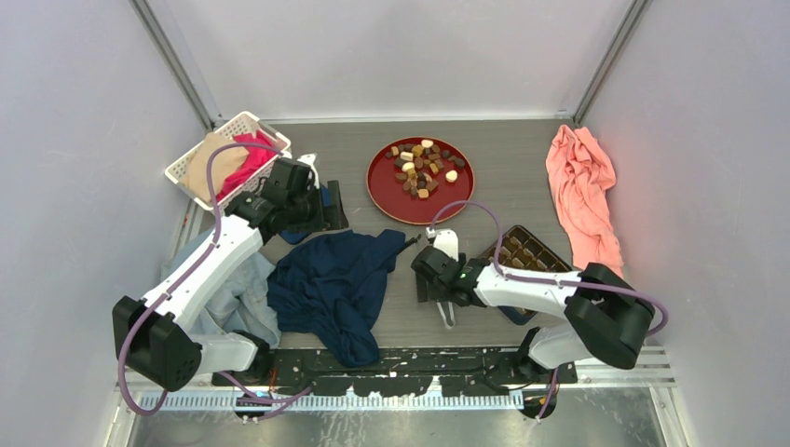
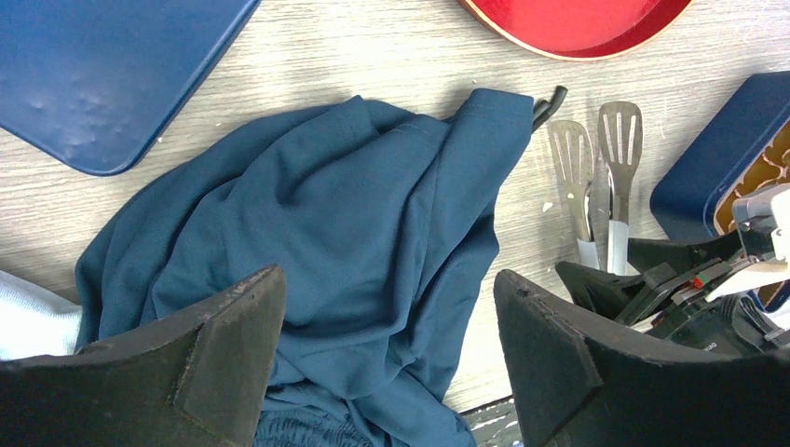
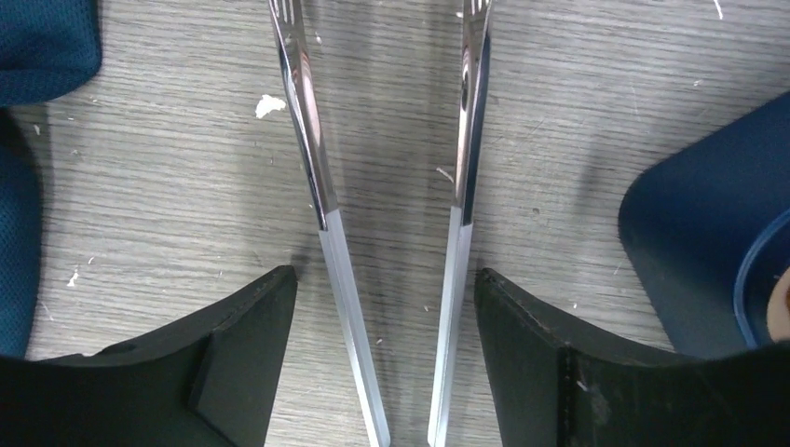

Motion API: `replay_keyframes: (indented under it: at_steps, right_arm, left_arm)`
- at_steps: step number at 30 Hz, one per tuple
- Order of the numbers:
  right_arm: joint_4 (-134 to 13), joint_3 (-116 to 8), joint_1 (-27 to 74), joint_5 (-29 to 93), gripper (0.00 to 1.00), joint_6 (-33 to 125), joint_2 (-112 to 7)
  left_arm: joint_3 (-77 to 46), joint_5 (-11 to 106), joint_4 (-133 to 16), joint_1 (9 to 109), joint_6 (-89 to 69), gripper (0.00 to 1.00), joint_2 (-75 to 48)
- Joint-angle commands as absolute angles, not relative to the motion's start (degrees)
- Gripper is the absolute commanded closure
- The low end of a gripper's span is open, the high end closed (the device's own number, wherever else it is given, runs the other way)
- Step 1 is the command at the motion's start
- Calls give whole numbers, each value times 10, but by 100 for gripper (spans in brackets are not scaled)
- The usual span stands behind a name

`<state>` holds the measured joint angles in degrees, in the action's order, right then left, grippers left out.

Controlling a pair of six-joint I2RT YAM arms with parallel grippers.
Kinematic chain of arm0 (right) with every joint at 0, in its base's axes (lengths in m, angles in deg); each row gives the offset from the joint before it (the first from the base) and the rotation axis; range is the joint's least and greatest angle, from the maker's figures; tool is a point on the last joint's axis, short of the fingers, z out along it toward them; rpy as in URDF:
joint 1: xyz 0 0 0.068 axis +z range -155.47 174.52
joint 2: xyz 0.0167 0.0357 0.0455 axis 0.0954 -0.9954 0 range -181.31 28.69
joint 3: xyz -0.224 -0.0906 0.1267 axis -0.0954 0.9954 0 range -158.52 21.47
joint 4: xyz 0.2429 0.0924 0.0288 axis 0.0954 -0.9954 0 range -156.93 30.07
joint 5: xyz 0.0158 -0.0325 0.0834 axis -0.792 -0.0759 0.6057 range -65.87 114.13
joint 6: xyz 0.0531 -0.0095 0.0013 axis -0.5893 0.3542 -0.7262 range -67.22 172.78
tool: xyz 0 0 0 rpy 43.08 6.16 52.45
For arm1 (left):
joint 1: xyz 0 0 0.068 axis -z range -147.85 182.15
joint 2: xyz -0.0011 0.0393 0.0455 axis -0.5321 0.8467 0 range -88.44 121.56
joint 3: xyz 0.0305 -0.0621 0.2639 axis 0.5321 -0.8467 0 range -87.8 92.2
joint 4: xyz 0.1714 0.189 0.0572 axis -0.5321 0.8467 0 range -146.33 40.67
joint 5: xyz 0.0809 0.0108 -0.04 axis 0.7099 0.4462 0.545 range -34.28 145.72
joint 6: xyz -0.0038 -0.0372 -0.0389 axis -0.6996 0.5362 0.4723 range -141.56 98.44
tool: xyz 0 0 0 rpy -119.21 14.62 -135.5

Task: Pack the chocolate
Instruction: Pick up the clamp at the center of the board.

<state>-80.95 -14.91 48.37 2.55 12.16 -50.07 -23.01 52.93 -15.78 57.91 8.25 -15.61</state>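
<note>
**Grey table: chocolate on the tray, both claws spread**

Grey wood-grain table [image 1: 522, 158] sits between pale walls, strewn with cloth. The chocolate [image 1: 424, 168], a loose heap of dark, tan and cream pieces, lies on the red tray [image 1: 387, 200] at the far middle. Nearer and to the right of it stands the navy box [image 1: 531, 250], its grid open to view. Whether any cell is filled I cannot tell.

The right gripper [image 3: 384, 279] is low over the table between tray and box, its 2 fingers spread. The tongs [image 3: 466, 140] lie flat on the wood and run between those fingers, heads pointing toward the tray. Neither finger appears to touch them.

The left gripper [image 2: 389, 279] is spread wide too and holds nothing. It hangs above the navy cloth [image 2: 354, 214], which is crumpled at the table's middle-left. A navy lid [image 2: 102, 74] lies flat just beyond that cloth, and a pale blue cloth [image 1: 238, 303] lies beside it on the left. A white basket [image 1: 191, 156] with tan and red cloth stands in the far left corner. A pink cloth [image 1: 582, 186] lies along the right edge.
</note>
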Motion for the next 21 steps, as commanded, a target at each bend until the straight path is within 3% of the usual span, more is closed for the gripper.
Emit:
replay_keyframes:
  at_steps: [1,14,16,19,21]
  right_arm:
    - [-793,-155,493,-1,29,101,-525]
    - [-798,-175,503,-26,45,66,-574]
    - [-804,-177,506,-30,56,62,-570]
    - [-831,-190,508,-32,81,67,-553]
    - [-867,-207,508,-35,91,81,-532]
  left_arm:
    - [-221,521,-177,577,89,18,-170]
    - [-227,538,-169,577,82,18,-181]
    - [-227,540,-169,577,81,18,-183]
    - [-229,541,-169,577,81,18,-184]
    - [-227,542,-167,577,80,18,-184]
